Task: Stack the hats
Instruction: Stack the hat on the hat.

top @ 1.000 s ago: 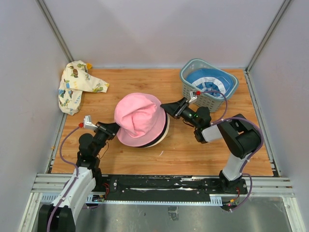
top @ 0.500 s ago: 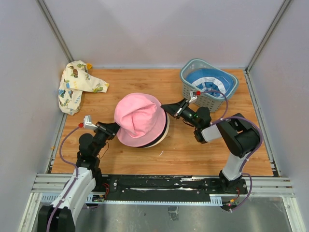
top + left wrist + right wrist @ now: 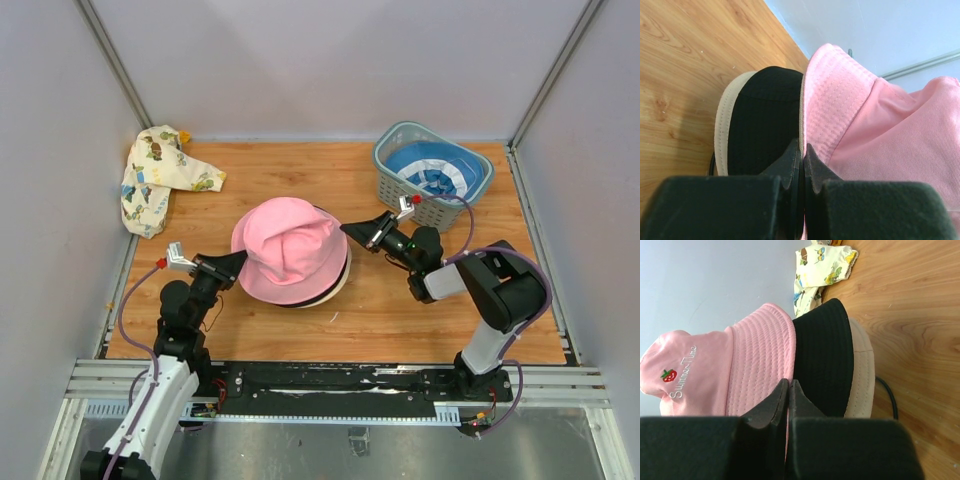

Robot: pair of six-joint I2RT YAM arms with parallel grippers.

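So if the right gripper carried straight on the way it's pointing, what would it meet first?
The pink hat: the shut right gripper points left at it, fingertips at its brim, apparently pinching it above the black hat. Further on lies the pink crown.

Black hat [image 3: 760,125] largely under pink hat [image 3: 890,130]

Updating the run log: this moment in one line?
pink hat atop black hat | left pincer: shut on pink hat | right pincer: same

Lab enclosure; plain grey walls [image 3: 330,60], aluminium framing [image 3: 108,60].
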